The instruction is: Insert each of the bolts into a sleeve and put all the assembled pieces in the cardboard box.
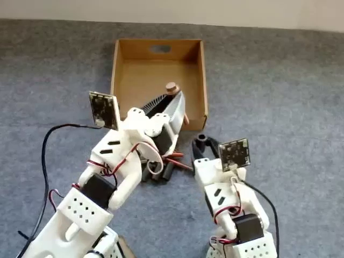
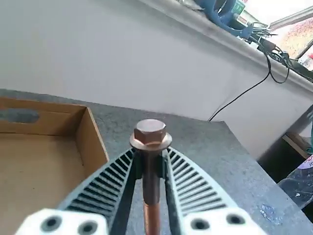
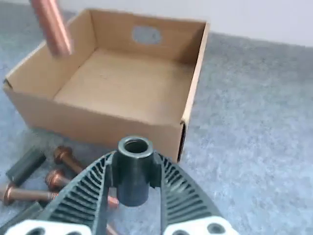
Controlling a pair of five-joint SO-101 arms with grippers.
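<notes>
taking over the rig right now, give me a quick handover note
Left gripper: shut on a bolt, raised over the cardboard box.
Right gripper: shut on a sleeve, upright, just in front of the box.
Loose bolts and sleeves lie on the table in front of the box.
Done: nothing joined or boxed yet.
Left: slide the bolt into the sleeve, box it, repeat for the rest.

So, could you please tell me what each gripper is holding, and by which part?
The left gripper holds a bolt by its shank, just under the head. The right gripper holds a sleeve by its sides, open end up.
</notes>
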